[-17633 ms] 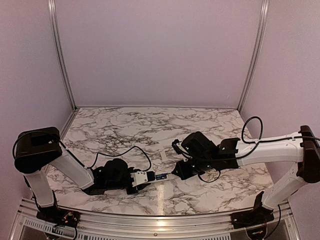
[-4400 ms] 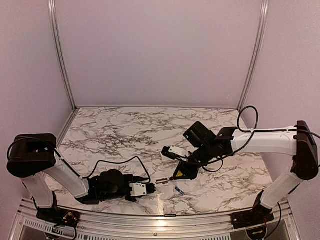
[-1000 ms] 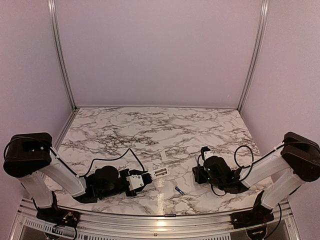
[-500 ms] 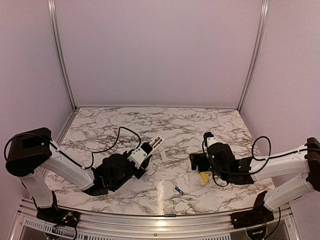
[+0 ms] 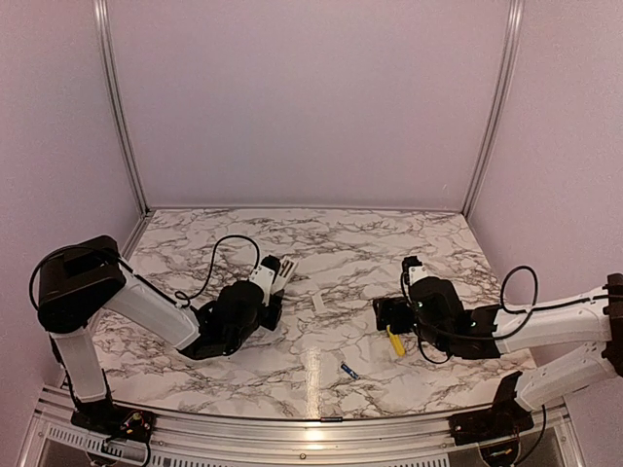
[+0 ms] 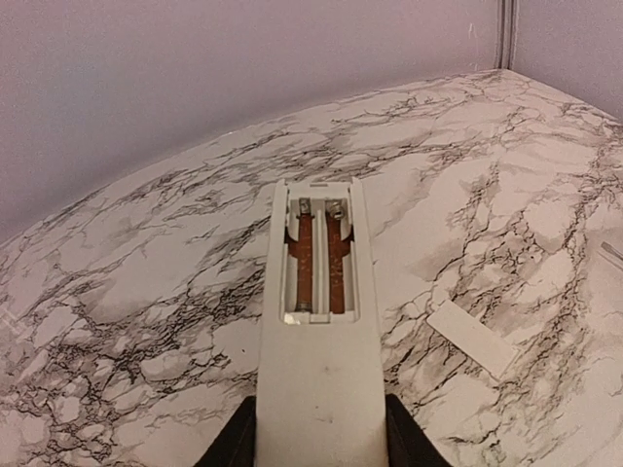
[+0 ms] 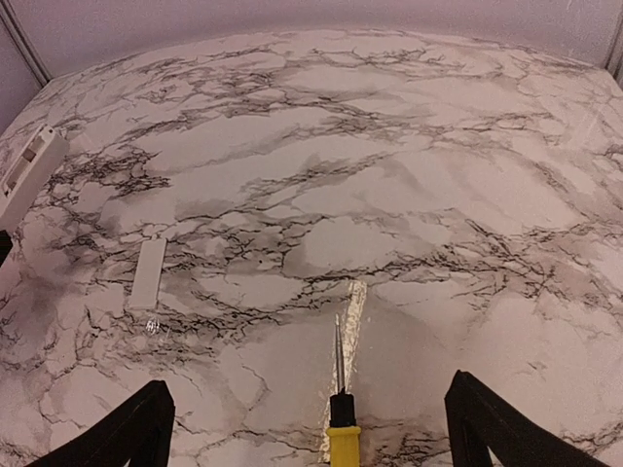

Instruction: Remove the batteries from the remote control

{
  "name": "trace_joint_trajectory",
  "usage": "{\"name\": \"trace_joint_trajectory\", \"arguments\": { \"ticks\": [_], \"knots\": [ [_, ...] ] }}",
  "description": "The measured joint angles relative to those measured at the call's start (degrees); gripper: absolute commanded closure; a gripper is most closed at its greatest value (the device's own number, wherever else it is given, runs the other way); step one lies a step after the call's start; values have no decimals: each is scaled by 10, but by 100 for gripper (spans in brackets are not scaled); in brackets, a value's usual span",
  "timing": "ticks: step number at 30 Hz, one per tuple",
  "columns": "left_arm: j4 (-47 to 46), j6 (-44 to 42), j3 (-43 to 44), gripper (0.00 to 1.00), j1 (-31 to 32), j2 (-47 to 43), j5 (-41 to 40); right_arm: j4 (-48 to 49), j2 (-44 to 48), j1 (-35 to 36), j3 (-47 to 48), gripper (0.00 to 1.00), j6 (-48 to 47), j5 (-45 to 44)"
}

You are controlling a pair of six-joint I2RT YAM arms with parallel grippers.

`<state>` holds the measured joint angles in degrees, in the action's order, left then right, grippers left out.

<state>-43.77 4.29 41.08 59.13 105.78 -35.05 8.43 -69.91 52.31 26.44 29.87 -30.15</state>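
Note:
My left gripper (image 5: 272,283) is shut on the remote control (image 5: 283,269), a slim white bar that points away to the back. In the left wrist view both black fingers (image 6: 238,443) clamp the remote control (image 6: 316,379) at its near end. Its battery compartment (image 6: 317,263) lies open, showing brown channels with metal contacts. One blue battery (image 5: 348,371) lies on the marble near the front. My right gripper (image 5: 387,314) is open. Its fingers (image 7: 146,428) stand wide on either side of a yellow-handled screwdriver (image 7: 341,433) that lies on the table.
The flat white cover piece (image 5: 320,304) lies on the marble between the arms, seen also as the cover piece (image 6: 470,336) and the cover piece (image 7: 148,274) in the wrist views. The screwdriver (image 5: 396,342) lies under the right wrist. Metal frame posts (image 5: 117,107) stand at the back corners.
The left gripper has swung the remote from near the front toward the back left. The right gripper has opened and let go of the screwdriver, which now lies on the table.

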Motion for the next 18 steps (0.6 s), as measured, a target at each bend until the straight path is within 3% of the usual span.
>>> {"name": "trace_joint_trajectory", "arguments": {
  "ticks": [10, 18],
  "knots": [
    [43, 75, 48, 100, -20, 61, 45, -18, 29, 0, -6, 4, 5, 0],
    [50, 100, 66, 80, -20, 103, 85, -28, 62, 0, -30, 4, 9, -10]
  ]
}}
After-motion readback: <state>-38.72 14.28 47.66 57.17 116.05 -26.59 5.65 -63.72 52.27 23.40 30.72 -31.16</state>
